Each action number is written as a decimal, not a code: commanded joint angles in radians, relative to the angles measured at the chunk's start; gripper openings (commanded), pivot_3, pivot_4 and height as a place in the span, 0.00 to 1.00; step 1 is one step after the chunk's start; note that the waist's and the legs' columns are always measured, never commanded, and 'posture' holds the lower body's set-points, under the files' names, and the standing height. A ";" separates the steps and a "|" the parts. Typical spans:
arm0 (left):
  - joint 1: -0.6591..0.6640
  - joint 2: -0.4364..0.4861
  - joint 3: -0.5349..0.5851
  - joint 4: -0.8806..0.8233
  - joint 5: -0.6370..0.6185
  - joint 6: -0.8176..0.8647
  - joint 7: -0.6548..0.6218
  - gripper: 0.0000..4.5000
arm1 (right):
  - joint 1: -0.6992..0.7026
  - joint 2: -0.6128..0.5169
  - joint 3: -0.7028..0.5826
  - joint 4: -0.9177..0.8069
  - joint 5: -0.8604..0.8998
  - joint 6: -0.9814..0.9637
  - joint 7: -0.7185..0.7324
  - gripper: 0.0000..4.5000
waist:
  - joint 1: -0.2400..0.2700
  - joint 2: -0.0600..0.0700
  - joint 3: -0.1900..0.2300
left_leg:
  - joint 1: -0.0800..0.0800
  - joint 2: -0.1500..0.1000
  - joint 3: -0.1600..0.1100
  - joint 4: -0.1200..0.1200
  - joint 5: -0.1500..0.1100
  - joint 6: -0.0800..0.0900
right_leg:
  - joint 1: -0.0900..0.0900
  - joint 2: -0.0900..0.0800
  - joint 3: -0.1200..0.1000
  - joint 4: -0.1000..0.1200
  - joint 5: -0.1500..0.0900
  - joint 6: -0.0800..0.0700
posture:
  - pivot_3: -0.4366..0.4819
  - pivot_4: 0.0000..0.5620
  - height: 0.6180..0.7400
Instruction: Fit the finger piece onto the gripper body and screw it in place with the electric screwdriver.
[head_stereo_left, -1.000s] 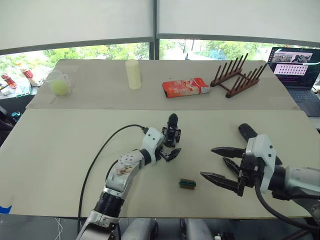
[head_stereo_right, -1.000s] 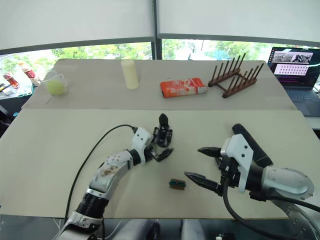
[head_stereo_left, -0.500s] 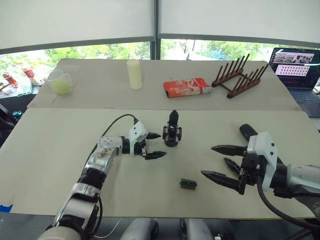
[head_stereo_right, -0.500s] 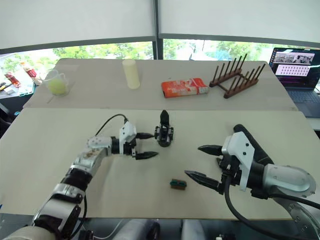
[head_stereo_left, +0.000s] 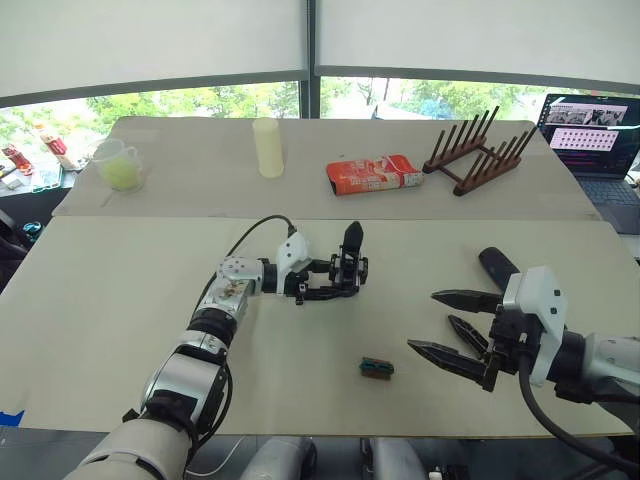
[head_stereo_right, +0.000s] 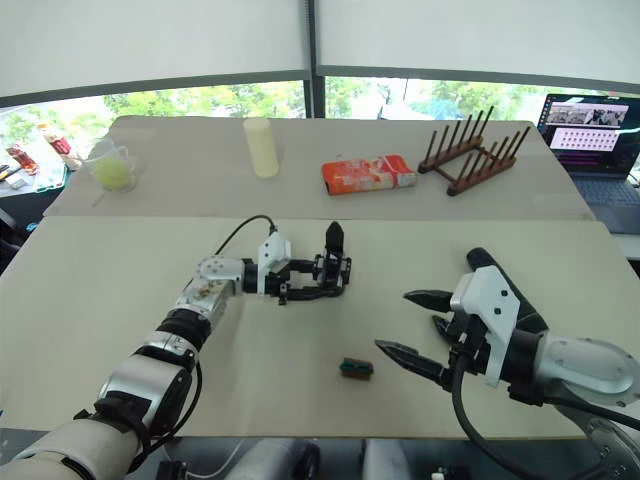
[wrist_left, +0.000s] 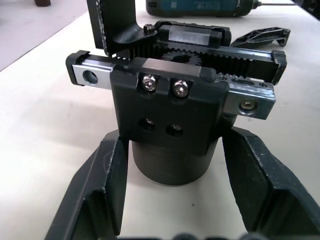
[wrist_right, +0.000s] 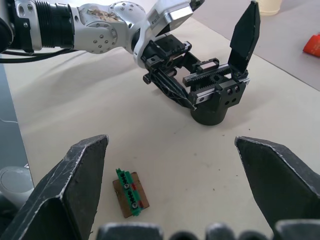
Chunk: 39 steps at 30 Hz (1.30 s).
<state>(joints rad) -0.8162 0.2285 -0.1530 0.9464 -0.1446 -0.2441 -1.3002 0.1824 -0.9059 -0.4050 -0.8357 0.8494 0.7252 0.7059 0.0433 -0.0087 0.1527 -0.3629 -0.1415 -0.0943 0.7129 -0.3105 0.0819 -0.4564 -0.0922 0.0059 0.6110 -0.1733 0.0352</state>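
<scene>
Tabletop (head_stereo_left: 120, 300), pale, carrying all items. Right tool (head_stereo_left: 452, 328), fingers spread wide, hovering above the tabletop's right part, holding nothing. Left tool (head_stereo_left: 328, 279), fingers spread to either side of the gripper body's round base, not visibly pressing it. Gripper body (head_stereo_left: 349, 268), upright at the tabletop's centre. Electric screwdriver (wrist_left: 200, 7) and finger piece (wrist_left: 260, 36), lying to the right of the gripper body.

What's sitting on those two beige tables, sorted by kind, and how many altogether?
Machine parts: 2, gripper body and finger piece
Tools: 1, screwdriver
Small green blocks: 1
Cups: 1
Pale yellow cylinders: 1
Red cartons: 1
Wooden racks: 1
Total: 8
</scene>
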 joint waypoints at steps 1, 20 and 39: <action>0.057 -0.012 0.005 -0.139 -0.035 0.038 -0.028 0.51 | 0.006 0.007 -0.032 -0.032 0.024 -0.008 -0.010 1.00 | -0.001 0.000 0.000 | 0.000 0.000 0.000 0.000 0.000 0.000 | 0.000 0.000 0.000 0.000 0.000 0.000 | 0.48 0.27 1.00; 0.359 -0.037 -0.068 -0.653 -0.002 0.301 0.254 0.51 | 0.036 0.013 -0.039 -0.039 0.009 -0.016 -0.028 1.00 | 0.005 0.000 0.000 | 0.001 0.000 0.000 0.000 0.000 0.000 | 0.000 0.001 0.004 0.000 0.000 0.000 | 0.48 0.27 1.00; 0.319 0.540 0.085 -1.186 -0.431 0.787 -0.146 0.99 | -0.260 -0.573 0.043 0.356 0.086 0.343 0.124 1.00 | -0.002 0.003 0.001 | 0.001 0.001 0.000 -0.002 -0.001 0.000 | 0.000 0.000 -0.001 -0.002 0.000 0.000 | 0.48 0.27 1.00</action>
<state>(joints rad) -0.4665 0.7508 -0.0873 -0.1651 -0.5129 0.4938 -1.4238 -0.0346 -1.4669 -0.4287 -0.5207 0.9651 1.0749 0.8197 0.0417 -0.0059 0.1533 -0.3626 -0.1404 -0.0942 0.7109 -0.3120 0.0814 -0.4566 -0.0925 0.0038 0.6090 -0.1734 0.0349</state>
